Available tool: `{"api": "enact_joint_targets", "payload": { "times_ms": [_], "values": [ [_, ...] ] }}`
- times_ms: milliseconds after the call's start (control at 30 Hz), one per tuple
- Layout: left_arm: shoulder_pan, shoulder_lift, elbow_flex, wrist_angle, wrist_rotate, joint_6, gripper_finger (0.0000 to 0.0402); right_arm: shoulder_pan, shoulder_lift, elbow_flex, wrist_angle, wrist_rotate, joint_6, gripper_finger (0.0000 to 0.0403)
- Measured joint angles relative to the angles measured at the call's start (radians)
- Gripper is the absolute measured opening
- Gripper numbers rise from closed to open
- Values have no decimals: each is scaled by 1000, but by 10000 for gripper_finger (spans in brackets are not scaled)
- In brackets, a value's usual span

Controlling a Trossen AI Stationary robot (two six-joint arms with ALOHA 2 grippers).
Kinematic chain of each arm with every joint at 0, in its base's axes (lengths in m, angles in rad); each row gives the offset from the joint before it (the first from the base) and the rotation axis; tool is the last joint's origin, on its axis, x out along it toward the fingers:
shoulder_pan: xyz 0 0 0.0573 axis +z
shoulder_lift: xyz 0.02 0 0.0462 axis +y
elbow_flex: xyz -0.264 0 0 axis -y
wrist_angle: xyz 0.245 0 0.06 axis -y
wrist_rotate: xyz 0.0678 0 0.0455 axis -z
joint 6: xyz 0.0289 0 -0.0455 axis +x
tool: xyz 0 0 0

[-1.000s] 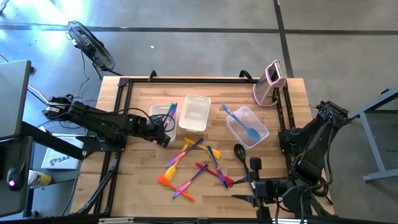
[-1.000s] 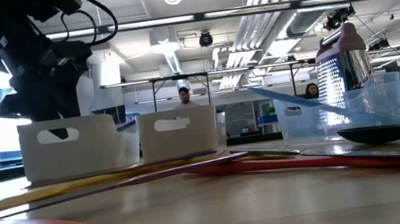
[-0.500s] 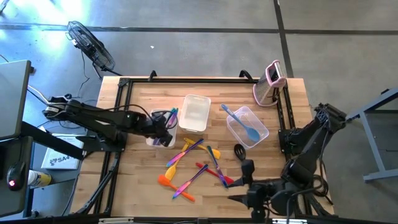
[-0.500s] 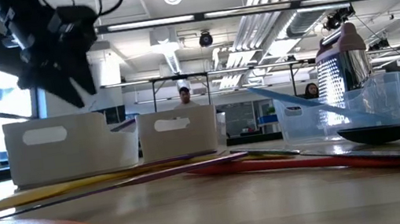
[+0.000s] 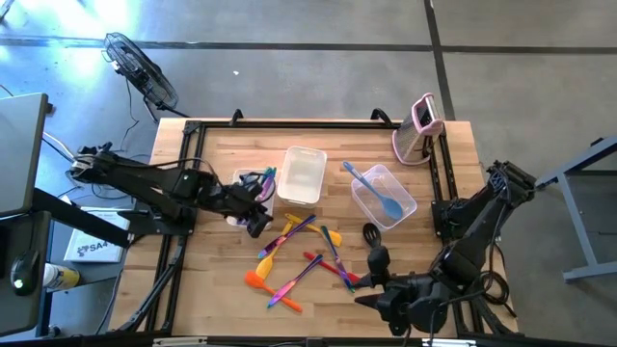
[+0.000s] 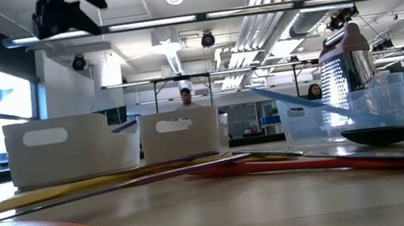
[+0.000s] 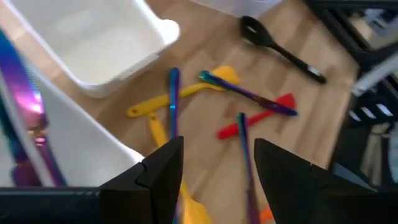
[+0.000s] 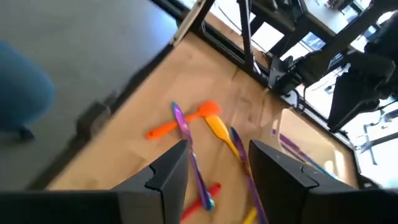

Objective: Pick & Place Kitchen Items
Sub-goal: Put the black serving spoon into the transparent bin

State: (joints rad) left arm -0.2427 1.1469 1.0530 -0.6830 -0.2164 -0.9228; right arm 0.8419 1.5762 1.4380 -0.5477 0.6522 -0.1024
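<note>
Several slim utensils in yellow, purple, orange and red (image 5: 299, 255) lie flat on the wooden table (image 5: 212, 280), with a black ladle (image 5: 370, 234) beside them. A light blue spoon (image 5: 378, 193) rests in the clear tub (image 5: 405, 204). More utensils (image 5: 262, 178) lie in the left white tub (image 5: 239, 185). My left gripper (image 5: 256, 224) hangs open and empty at that tub's near right corner, above the table; its wrist view (image 7: 217, 168) looks down on the pile. My right gripper (image 5: 372, 281) is open and empty near the front edge, right of the pile (image 8: 217, 165).
An empty white tub (image 5: 302, 175) stands between the other two tubs. An upright pink-and-white gadget (image 5: 419, 130) stands at the far right corner. A black frame rail (image 5: 193, 193) runs along the table's left side. People show far behind in the low view.
My left gripper has risen from the left tub and gone a little toward the near edge and the pile. The left tub has shifted slightly on the table. My right gripper has come down some way, still above the table.
</note>
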Motion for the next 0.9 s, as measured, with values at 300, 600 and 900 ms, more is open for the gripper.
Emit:
{"api": "enact_joint_targets", "payload": {
  "times_ms": [300,600,900],
  "values": [
    [-162,7,15,0,-18,-25,191,-74,99,0,-32,-33,-34,160],
    [-302,35,15,10,-142,-76,191,-187,185,0,-20,-350,14,160],
    [-336,83,15,47,-158,-80,191,-319,213,0,22,-583,-56,160]
  ]
}}
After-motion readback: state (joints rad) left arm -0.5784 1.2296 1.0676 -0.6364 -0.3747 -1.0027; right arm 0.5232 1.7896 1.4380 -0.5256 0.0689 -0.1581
